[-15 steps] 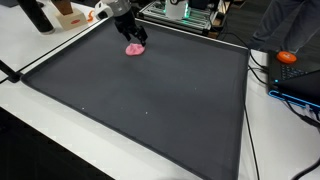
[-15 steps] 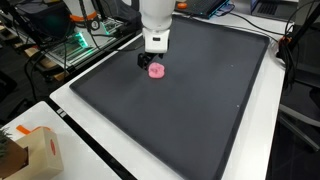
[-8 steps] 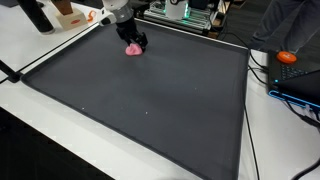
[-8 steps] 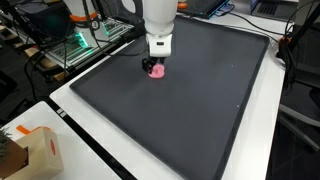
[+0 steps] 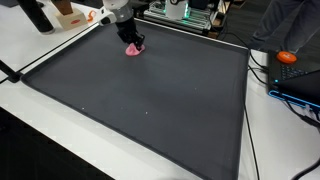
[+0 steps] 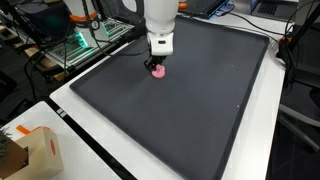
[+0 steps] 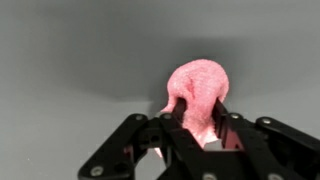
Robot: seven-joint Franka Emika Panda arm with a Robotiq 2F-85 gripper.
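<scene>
Pink lump (image 7: 200, 85) judged soft, light, compressible; clamped at narrow end by tool (image 7: 200, 125), near mat (image 5: 150, 105) edge.

You had no legible text, label, brand, number or sign in any view. The cardboard box (image 6: 38, 152) at the near corner of the white table (image 6: 85, 165) carried a small coloured mark, too small to be read.
</scene>
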